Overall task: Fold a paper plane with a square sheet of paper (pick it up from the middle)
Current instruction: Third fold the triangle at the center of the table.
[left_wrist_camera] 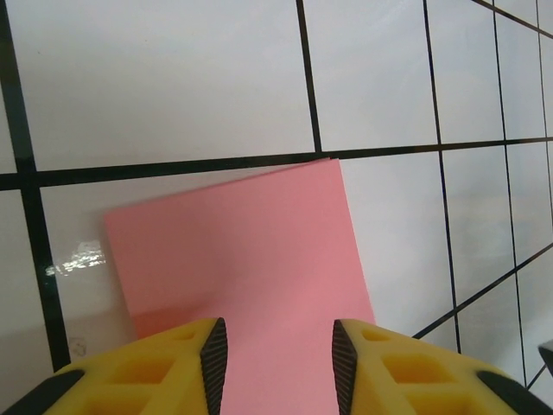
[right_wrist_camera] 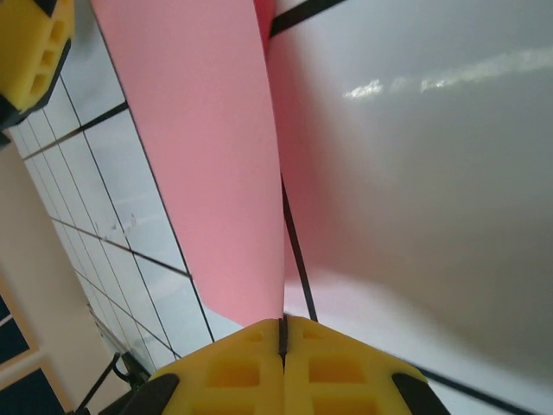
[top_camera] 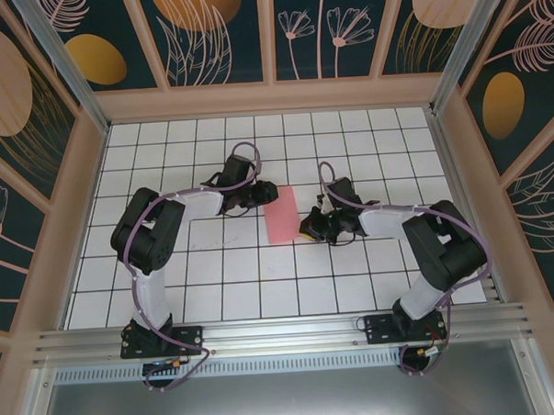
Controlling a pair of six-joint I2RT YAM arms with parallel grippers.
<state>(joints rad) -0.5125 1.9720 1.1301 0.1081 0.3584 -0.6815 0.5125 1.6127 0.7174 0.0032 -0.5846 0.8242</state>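
Mid-table between the arms, the square sheet of paper (top_camera: pixel 280 216) lies with one edge pinched in the closed right gripper (right_wrist_camera: pixel 282 327), left gripper (left_wrist_camera: pixel 280 346) part-open astride the opposite edge; align edges before creasing.

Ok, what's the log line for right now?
right claw: shut on thin pink paper sheet | left claw: open over it

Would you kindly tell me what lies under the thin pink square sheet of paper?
The white tabletop with black grid lines lies beneath the thin pink square sheet of paper. Grid lines vanish under its edges; the covered tiles themselves cannot be seen.
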